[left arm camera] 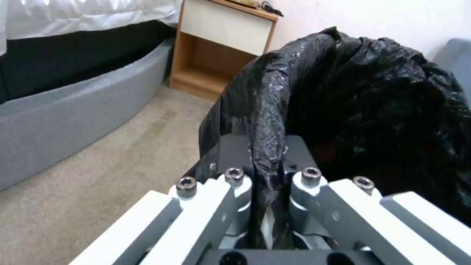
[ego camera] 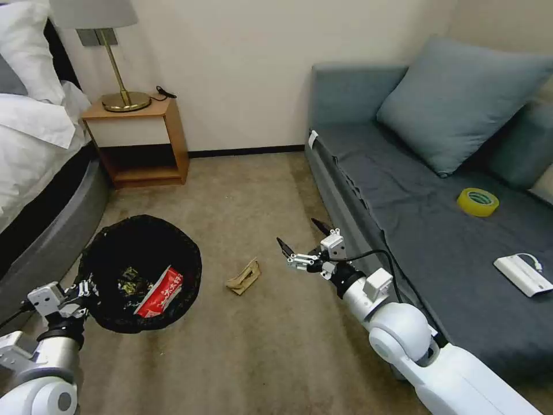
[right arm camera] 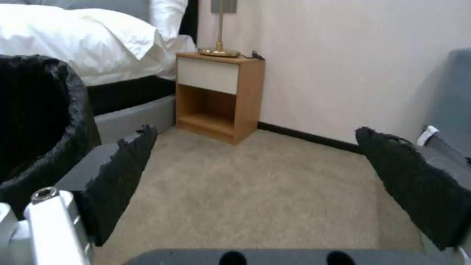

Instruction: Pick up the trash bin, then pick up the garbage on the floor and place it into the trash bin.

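The trash bin (ego camera: 141,271), lined with a crinkled black bag, is held on the left above the carpet. My left gripper (ego camera: 86,288) is shut on its near rim; the left wrist view shows the bag-covered rim (left arm camera: 267,147) pinched between the fingers. Inside the bin lie a crushed red-and-white carton (ego camera: 161,293) and a dark wrapper. A crumpled tan paper scrap (ego camera: 243,278) lies on the carpet between the bin and my right gripper (ego camera: 304,238). That gripper hangs open just right of the scrap, with nothing between its fingers (right arm camera: 123,173). The bin's black edge (right arm camera: 39,121) also shows in the right wrist view.
A grey sofa (ego camera: 438,230) runs along the right, with a yellow tape roll (ego camera: 477,202) and a white box with a cord (ego camera: 523,275) on its seat. A wooden nightstand (ego camera: 141,144) with a lamp stands at the back wall. The bed (ego camera: 34,173) edges the left.
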Robot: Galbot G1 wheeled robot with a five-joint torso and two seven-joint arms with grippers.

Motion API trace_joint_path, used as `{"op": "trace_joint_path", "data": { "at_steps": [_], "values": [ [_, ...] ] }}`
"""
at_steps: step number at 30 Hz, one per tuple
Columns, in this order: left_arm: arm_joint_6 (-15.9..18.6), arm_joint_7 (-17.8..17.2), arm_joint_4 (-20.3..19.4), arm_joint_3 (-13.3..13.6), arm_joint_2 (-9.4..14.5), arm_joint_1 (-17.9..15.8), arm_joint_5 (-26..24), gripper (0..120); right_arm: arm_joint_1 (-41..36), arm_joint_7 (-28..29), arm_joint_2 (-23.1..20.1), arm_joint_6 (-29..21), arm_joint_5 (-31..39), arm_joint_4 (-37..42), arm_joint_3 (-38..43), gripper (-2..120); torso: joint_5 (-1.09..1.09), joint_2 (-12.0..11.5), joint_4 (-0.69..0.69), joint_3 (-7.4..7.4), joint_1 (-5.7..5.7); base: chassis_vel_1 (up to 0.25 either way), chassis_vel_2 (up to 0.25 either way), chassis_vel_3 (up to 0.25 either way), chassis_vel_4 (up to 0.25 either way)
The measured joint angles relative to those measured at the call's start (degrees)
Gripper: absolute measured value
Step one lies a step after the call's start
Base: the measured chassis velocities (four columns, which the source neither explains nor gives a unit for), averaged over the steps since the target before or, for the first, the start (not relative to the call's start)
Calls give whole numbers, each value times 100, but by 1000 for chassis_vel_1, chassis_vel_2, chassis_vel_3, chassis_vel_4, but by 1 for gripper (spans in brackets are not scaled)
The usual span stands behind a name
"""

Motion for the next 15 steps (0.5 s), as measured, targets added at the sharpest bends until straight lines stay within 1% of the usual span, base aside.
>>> {"op": "trace_joint_path", "data": {
  "at_steps": [15],
  "values": [
    [4,1,73,-42,91,-76,-72,5,41,-73,-4,-173,8,42,-53,100,0,0,0,0,0,0,0,0,0]
  ]
}}
